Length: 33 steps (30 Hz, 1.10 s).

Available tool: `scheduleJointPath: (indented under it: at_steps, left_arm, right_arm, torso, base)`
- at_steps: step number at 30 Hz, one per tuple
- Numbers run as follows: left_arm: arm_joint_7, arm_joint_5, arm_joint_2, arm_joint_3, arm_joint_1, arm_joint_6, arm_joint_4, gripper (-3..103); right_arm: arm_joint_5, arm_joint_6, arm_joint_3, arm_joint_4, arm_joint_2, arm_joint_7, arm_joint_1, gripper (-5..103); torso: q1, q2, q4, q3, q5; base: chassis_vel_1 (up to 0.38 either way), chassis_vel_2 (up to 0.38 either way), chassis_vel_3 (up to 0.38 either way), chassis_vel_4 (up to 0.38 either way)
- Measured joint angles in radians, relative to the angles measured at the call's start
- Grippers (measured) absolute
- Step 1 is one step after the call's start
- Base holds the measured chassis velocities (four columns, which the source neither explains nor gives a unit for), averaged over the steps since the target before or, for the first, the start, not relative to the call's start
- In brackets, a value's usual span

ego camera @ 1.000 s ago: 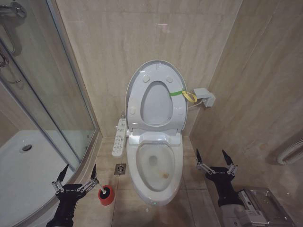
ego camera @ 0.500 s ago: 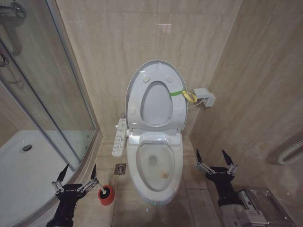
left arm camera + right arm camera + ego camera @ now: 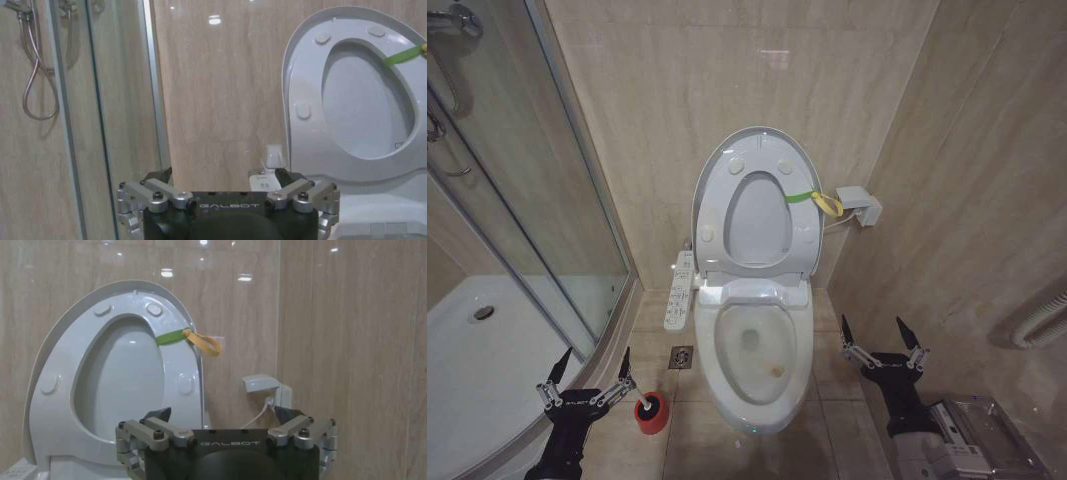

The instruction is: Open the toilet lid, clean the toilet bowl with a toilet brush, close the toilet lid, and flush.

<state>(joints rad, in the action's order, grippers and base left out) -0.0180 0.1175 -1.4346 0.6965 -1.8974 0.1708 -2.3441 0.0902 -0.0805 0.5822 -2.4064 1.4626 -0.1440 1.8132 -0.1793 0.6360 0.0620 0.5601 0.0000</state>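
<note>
Head view: the toilet lid (image 3: 749, 205) stands raised against the far wall, exposing the toilet bowl (image 3: 754, 355). The left hand (image 3: 587, 375) hangs spread and empty beside the red holder (image 3: 651, 413), likely where the brush sits. The right hand (image 3: 885, 342) waits spread, empty.

Left wrist view: the raised lid (image 3: 353, 95) faces this hand.

Right wrist view: the strap loop (image 3: 193, 340) hangs on the lid's edge.

"GALBOT" in pale letters on black body of left gripper (image 3: 227, 200), bottom centre of left wrist frame. Same "GALBOT" on black body of right gripper (image 3: 225, 437), bottom centre of right wrist frame. Small print on both gripper bodies in head frame, lower left and lower right: too small to read. Button panel (image 3: 680, 290) markings unreadable.
</note>
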Motion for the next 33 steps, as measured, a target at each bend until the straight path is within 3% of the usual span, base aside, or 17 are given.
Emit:
scheduleJointPath:
  at_steps: [20, 23, 24, 27, 29, 31, 33]
  left_arm:
    - [-0.002, 0.006, 0.002, 0.001, 0.004, -0.015, -0.001, 100]
    - [-0.017, 0.058, 0.019, 0.013, 0.040, -0.121, -0.012, 100]
    - [-0.017, 0.058, 0.019, 0.013, 0.040, -0.121, -0.012, 100]
    - [-0.033, 0.111, 0.035, 0.025, 0.077, -0.230, -0.026, 100]
    - [-0.037, 0.122, 0.039, 0.028, 0.085, -0.254, -0.029, 100]
    - [-0.048, 0.170, 0.055, 0.038, 0.116, -0.343, -0.038, 100]
    - [-0.045, 0.191, 0.069, 0.043, 0.126, -0.365, -0.038, 100]
  right_arm:
    - [0.000, 0.000, 0.000, 0.000, 0.000, 0.000, 0.000, 100]
    - [0.000, 0.000, 0.000, 0.000, 0.000, 0.000, 0.000, 100]
    - [0.000, 0.000, 0.000, 0.000, 0.000, 0.000, 0.000, 100]
    - [0.000, 0.000, 0.000, 0.000, 0.000, 0.000, 0.000, 100]
    - [0.000, 0.000, 0.000, 0.000, 0.000, 0.000, 0.000, 100]
    - [0.000, 0.000, 0.000, 0.000, 0.000, 0.000, 0.000, 100]
    - [0.000, 0.000, 0.000, 0.000, 0.000, 0.000, 0.000, 100]
  torso:
    - [0.000, 0.000, -0.0001, 0.000, 0.0000]
    - [0.000, 0.000, 0.0000, 0.000, 0.0000]
    - [0.000, 0.000, 0.0000, 0.000, 0.0000]
    - [0.000, 0.000, 0.0000, 0.000, 0.0000]
    - [0.000, 0.000, 0.0000, 0.000, 0.0000]
    - [0.000, 0.000, -0.0001, 0.000, -0.0001]
    - [0.000, 0.000, -0.0001, 0.000, -0.0001]
  base:
    - [0.000, 0.000, 0.000, 0.000]
    - [0.000, 0.000, 0.000, 0.000]
    - [0.000, 0.000, 0.000, 0.000]
    - [0.000, 0.000, 0.000, 0.000]
    - [0.000, 0.000, 0.000, 0.000]
    - [0.000, 0.000, 0.000, 0.000]
    - [0.000, 0.000, 0.000, 0.000]
